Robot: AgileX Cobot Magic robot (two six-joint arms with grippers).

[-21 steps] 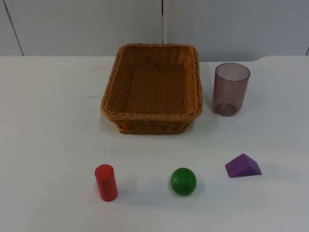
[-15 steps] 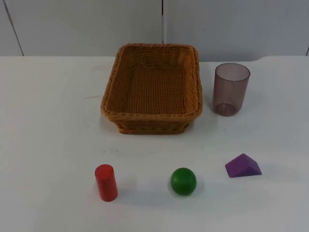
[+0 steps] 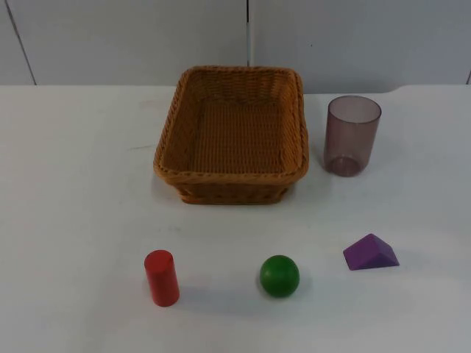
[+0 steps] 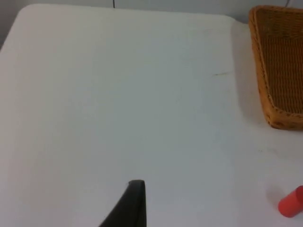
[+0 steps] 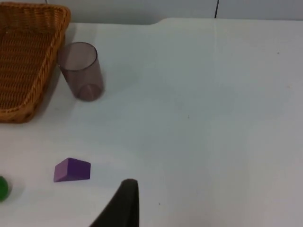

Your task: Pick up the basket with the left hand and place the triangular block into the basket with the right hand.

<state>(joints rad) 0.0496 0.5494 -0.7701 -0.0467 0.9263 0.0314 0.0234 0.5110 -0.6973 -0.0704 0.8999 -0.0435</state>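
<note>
- Nothing is lifted yet: the woven basket (image 3: 232, 136) is sitting flat on the white table (image 3: 73, 184) near the partition wall, open side up and holding nothing.
- The purple triangular block (image 3: 370, 252) is lying toward the near edge, well apart from the basket, with the green ball (image 3: 280, 276) beside it and the red cylinder (image 3: 162, 277) farther along the same row.
- A smoky plastic cup (image 3: 352, 135) is standing upright just beside the basket's right wall, not touching it.
- The left gripper (image 4: 130, 205) is hanging above bare table, looking toward the basket (image 4: 279, 66) off to one side and well apart, the red cylinder (image 4: 291, 202) nearer; one fingertip is all I'm getting, so I cannot tell how wide it is set.
- The right gripper (image 5: 123, 203) is waiting above the table with the triangular block (image 5: 72, 170) near it; its spread I cannot tell either.
- The step in hand, as I judge it, is reaching for the basket: the left arm is best taking the left rim, one finger inside and one outside the weave, and keeping it level on the lift.
- Gripping that side is also leaving the cup alone and the right side free for the block.
</note>
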